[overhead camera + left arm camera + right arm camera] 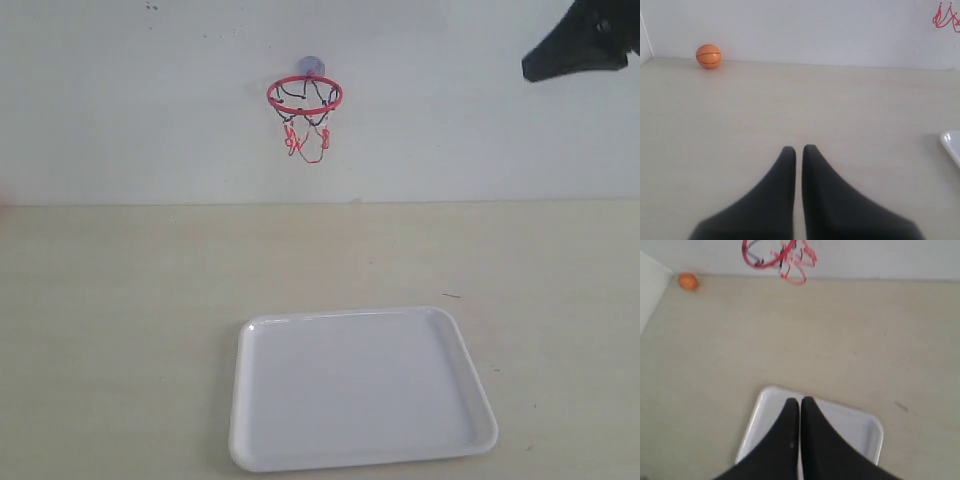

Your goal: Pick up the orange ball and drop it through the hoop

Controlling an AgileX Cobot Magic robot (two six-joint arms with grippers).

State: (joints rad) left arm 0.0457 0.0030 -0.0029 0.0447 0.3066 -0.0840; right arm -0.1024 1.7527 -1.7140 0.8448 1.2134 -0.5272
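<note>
Pale tabletop [865, 110] meets a white wall [815, 30], and your ball [708, 56] sits at that wall's foot, well ahead of your left gripper [799, 150] and off its line. That gripper is closed, empty. Your right gripper [800, 401], closed too, hangs high toward the tray [850, 425], seemingly farther off.

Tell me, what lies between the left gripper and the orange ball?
Nothing. The left wrist view shows only bare tabletop between the left gripper and the orange ball.

Light: bright, diffuse light is falling evenly
Shadows: showing only faintly, soft-edged
Blur: hoop [777, 257] far ahead of the right gripper [800, 401] is smearing; left gripper [799, 148] is softening at its near end
</note>
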